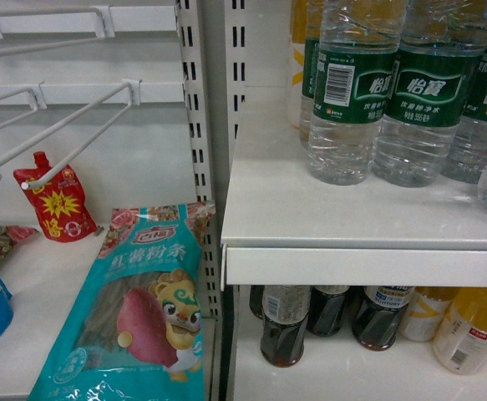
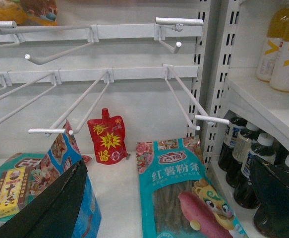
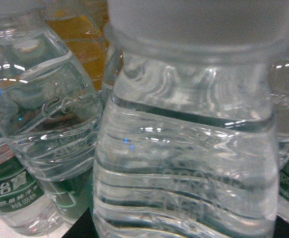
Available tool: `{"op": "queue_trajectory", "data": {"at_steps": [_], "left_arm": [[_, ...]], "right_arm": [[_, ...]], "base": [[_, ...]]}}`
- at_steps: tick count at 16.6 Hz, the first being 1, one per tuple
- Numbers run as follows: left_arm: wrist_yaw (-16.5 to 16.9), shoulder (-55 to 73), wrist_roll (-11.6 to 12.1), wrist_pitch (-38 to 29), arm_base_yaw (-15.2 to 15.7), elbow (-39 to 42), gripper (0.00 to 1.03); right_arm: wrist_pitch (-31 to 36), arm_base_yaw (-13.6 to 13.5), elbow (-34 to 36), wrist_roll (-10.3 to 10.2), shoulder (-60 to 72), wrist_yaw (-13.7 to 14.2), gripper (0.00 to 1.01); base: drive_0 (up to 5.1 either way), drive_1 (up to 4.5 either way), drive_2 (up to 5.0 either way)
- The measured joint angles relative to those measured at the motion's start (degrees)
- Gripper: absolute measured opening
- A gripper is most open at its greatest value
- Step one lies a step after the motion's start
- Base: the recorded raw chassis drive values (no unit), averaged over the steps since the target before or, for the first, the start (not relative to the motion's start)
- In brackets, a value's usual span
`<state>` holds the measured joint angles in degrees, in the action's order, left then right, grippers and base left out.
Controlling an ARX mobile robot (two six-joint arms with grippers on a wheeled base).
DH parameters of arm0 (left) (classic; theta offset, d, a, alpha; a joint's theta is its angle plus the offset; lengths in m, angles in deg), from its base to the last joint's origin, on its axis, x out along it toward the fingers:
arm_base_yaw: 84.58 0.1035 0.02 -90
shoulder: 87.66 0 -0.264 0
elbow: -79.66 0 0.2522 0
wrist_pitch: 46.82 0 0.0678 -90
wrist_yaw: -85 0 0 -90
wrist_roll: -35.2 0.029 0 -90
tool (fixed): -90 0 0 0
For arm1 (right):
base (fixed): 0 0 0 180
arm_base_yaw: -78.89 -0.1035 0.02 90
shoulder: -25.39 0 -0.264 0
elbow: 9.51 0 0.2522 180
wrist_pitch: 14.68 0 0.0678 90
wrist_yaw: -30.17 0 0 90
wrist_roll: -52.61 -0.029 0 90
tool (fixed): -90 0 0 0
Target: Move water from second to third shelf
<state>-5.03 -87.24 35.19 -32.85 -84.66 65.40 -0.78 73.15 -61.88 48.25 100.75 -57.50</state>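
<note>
Water bottles (image 1: 347,92) stood on the right upper shelf (image 1: 327,209), green labels facing near. Right wrist view was filled by one bottle (image 3: 184,163) very close; right jaws' state: cannot tell. Left gripper (image 2: 159,208) jaws wide, near the noodle bag (image 2: 184,198).

The head view cuts my water bottles (image 1: 418,92) off at the top edge. My right wrist view is blurred, one bottle (image 3: 184,148) filling it; neither tool shows clearly.

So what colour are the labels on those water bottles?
Dark green with white lettering, on each water bottle; clearest in the head view.
</note>
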Motion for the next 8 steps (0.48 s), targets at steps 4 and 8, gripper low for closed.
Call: {"op": "queue_trajectory", "data": {"at_steps": [4, 8], "left_arm": [[0.0, 0.0, 0.0, 0.0, 0.0, 0.0, 0.98], [0.0, 0.0, 0.0, 0.0, 0.0, 0.0, 0.98]], "right_arm": [[1.2, -0.3, -0.4, 0.0, 1.3, 1.3, 0.42], [1.2, -0.7, -0.4, 0.0, 1.4, 1.9, 0.42]], "base": [[0.0, 0.0, 0.0], [0.0, 0.0, 0.0]]}}
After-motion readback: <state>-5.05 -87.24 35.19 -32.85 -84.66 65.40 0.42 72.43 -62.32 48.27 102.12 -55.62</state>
